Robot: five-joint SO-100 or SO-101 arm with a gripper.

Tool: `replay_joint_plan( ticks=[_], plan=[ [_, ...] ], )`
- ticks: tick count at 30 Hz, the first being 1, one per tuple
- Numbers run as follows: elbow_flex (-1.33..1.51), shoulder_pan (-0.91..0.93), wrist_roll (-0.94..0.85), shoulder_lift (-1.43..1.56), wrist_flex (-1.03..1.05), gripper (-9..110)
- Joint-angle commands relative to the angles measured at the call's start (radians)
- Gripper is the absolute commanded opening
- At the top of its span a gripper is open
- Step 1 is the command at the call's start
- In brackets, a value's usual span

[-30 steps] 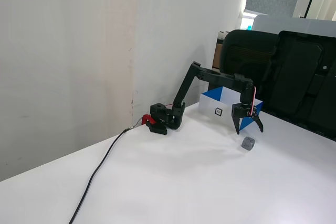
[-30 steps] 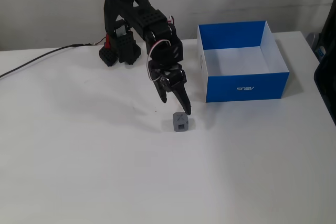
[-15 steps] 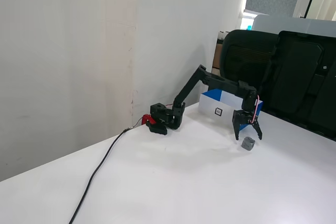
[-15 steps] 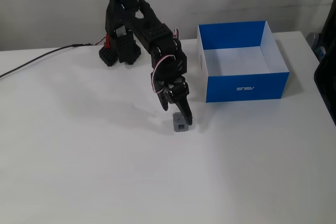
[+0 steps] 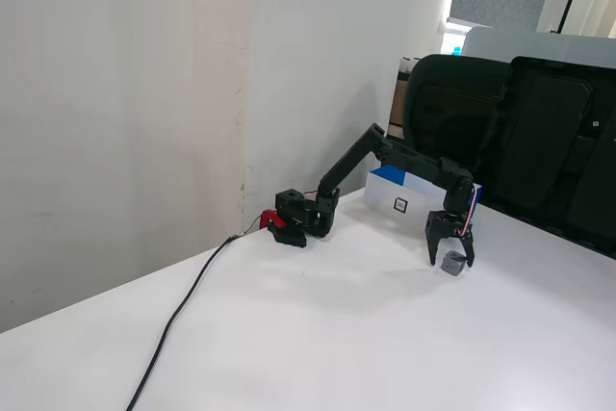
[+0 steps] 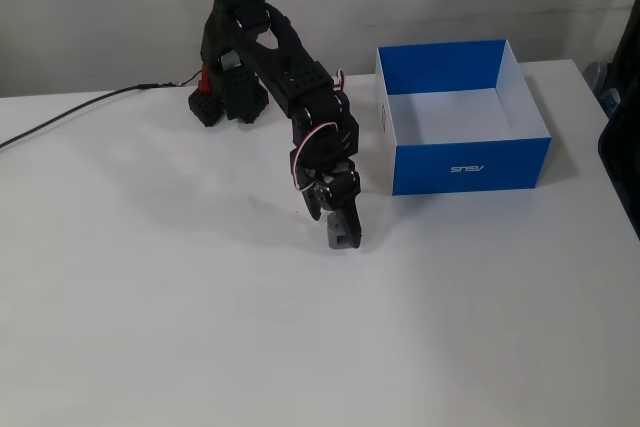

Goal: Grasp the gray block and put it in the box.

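The gripper [image 5: 450,259] pointed down at the white table [image 5: 318,334], its fingers spread on either side of the gray block [image 5: 452,263], which sat on the tabletop. In both fixed views the block [image 6: 341,235] lay near the box [image 6: 470,164], outside it.

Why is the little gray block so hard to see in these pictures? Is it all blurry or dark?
In one fixed view the gray block is small and far away but clear between the fingers; in the other fixed view the block hides under the black gripper and blends in, with soft shadows.
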Motion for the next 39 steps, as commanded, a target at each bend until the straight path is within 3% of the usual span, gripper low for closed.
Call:
replay_joint_plan(
  ticks=[1, 11, 16, 39],
  plan=[
    [-0.071, -0.003, -0.015, 0.023, -0.005, 31],
    [-0.060, -0.012, -0.017, 0.021, -0.008, 18],
    [-0.052, -0.021, -0.017, 0.021, -0.009, 0],
    [0.141, -0.040, -0.009, 0.411, 0.103, 0]
  ],
)
